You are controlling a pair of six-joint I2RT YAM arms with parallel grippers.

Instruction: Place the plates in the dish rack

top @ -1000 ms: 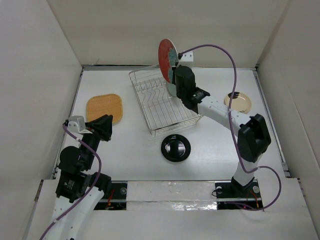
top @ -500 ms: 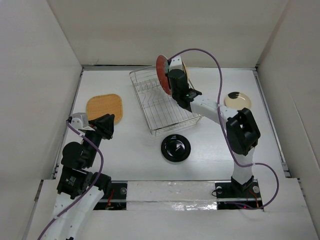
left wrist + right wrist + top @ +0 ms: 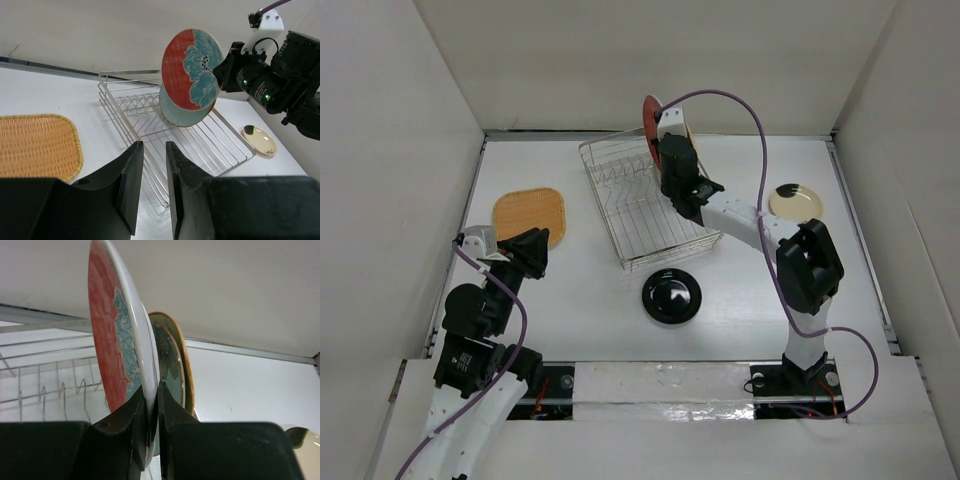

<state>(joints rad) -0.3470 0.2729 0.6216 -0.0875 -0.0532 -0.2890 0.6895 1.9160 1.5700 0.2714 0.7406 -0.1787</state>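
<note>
I see my right gripper (image 3: 150, 395) clamped on the rim of the red plate (image 3: 192, 67), held on edge at the dish rack (image 3: 620, 205), upper centre of the top view. The right wrist view shows two plates racked behind it, a pale green plate (image 3: 169, 365) and a beige plate (image 3: 186, 365). The woven plate (image 3: 529, 214) at left, black plate (image 3: 671, 295) at lower centre and cream plate (image 3: 794, 203) at right are not yet loaded; my left gripper (image 3: 152, 165) is slightly parted, empty
</note>
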